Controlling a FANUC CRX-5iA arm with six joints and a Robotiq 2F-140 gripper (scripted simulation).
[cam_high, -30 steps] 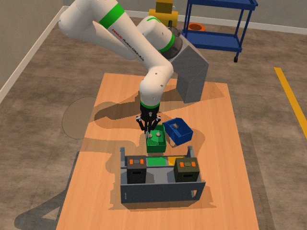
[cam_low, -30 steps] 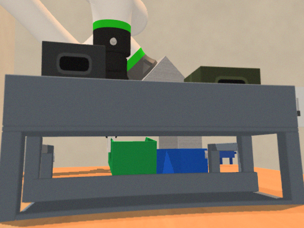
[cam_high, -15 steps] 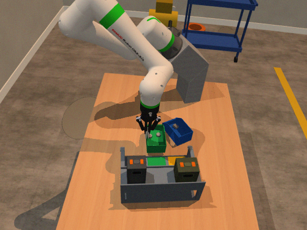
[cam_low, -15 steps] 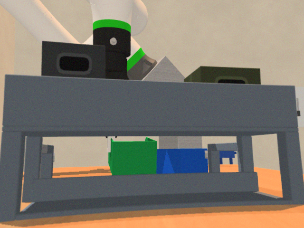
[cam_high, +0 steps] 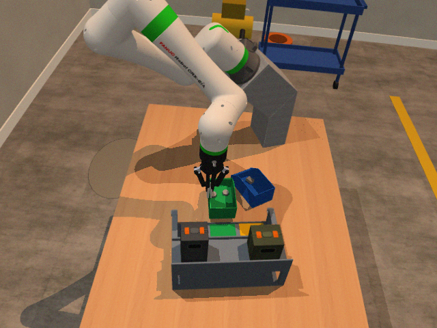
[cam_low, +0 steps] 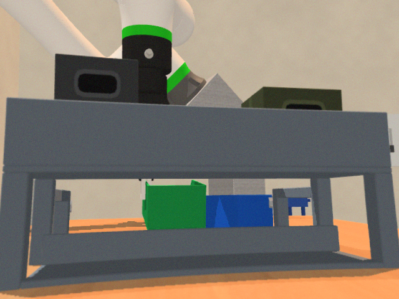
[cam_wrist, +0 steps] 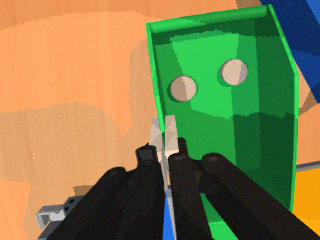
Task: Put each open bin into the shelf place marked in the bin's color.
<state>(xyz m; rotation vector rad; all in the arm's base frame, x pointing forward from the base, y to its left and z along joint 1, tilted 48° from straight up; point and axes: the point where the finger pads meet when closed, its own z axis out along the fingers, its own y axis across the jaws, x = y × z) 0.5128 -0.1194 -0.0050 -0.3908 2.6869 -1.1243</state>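
Tool [cam_high: 210, 190] [cam_wrist: 165, 131] clamped on left wall of green bin [cam_high: 222, 208] [cam_low: 176, 206] [cam_wrist: 210, 130], near blue bin [cam_high: 255, 188] [cam_low: 240, 210] [cam_wrist: 295, 40]. Risks: off-centre pinch may let bin swing or tip, rolling parts; low carry could snag shelf lip [cam_high: 220, 238].

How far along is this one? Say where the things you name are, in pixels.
Placed: neither bin; the green mark [cam_high: 222, 229] [cam_wrist: 223, 231] on the shelf is uncovered. In hand: the gripper [cam_high: 210, 192] [cam_low: 143, 192] [cam_wrist: 165, 131] pinches the green bin's [cam_high: 222, 213] [cam_low: 176, 205] [cam_wrist: 215, 135] side wall. Left: shelving and releasing it, then the blue bin [cam_high: 263, 198] [cam_low: 248, 212] [cam_wrist: 300, 30], outside the shelf.
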